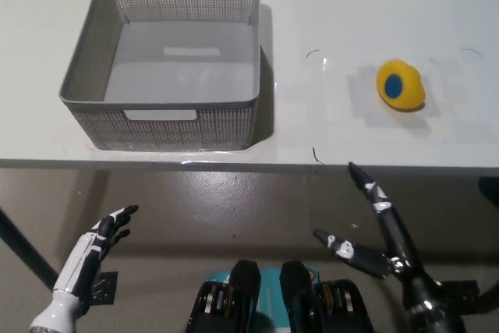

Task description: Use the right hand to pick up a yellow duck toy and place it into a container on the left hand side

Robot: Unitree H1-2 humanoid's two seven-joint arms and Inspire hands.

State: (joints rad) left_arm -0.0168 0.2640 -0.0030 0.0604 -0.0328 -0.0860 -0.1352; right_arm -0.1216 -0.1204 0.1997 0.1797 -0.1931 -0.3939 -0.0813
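Observation:
The yellow duck toy (401, 85) lies on the white table (327, 115) at the right, its blue round patch facing up. A grey mesh basket (90, 76) stands empty on the table's left part. My black right hand (373, 228) hovers below the table's front edge, open, fingers spread and pointing toward the table, well short of the duck. My white left hand (97, 251) rests at the lower left, below the table edge, open and holding nothing.
The table's front edge (249, 165) runs across the picture above both hands. A grey floor shows below it. A dark table leg (19, 243) slants at the lower left.

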